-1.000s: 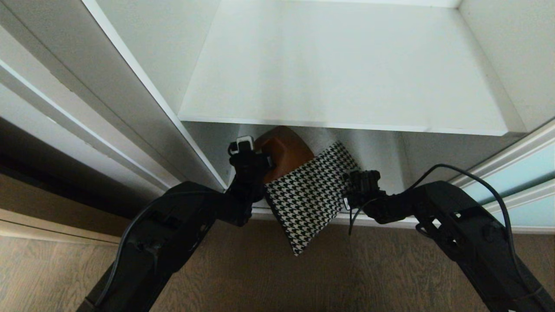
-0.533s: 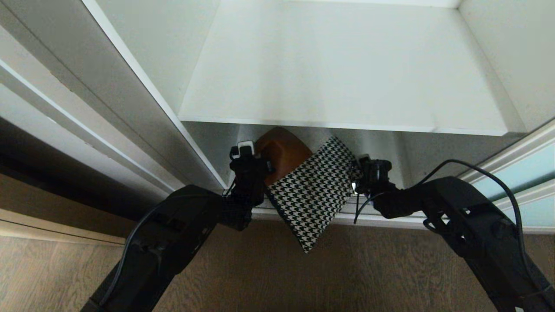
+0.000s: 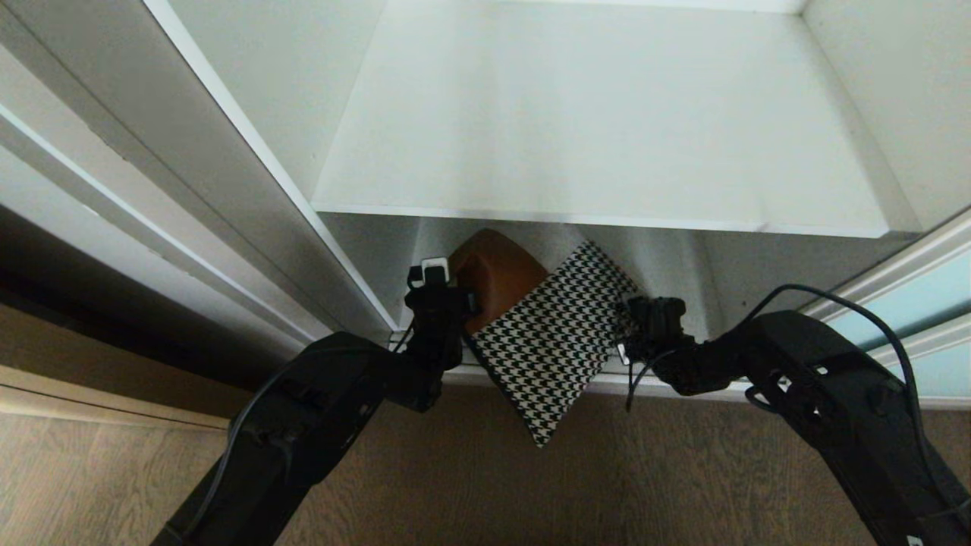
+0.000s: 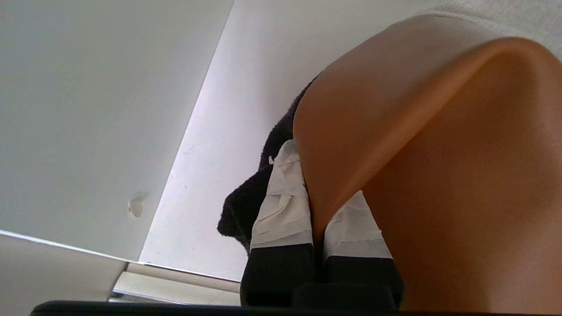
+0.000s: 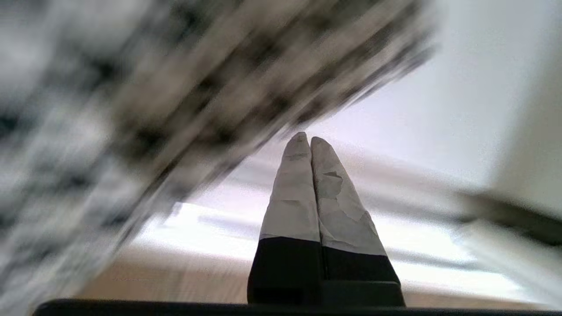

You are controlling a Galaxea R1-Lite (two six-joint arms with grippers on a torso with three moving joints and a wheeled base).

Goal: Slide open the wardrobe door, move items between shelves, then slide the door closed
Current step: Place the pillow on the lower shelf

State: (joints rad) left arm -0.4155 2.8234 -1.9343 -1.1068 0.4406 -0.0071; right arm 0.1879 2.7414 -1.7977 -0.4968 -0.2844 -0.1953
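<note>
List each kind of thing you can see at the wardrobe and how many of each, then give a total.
Cushions, brown and houndstooth: 2
Shelves, upper and lower: 2
Sliding door: 1
Robot grippers, left gripper pinching the brown cushion, right gripper beside the houndstooth one: 2
Total: 7
</note>
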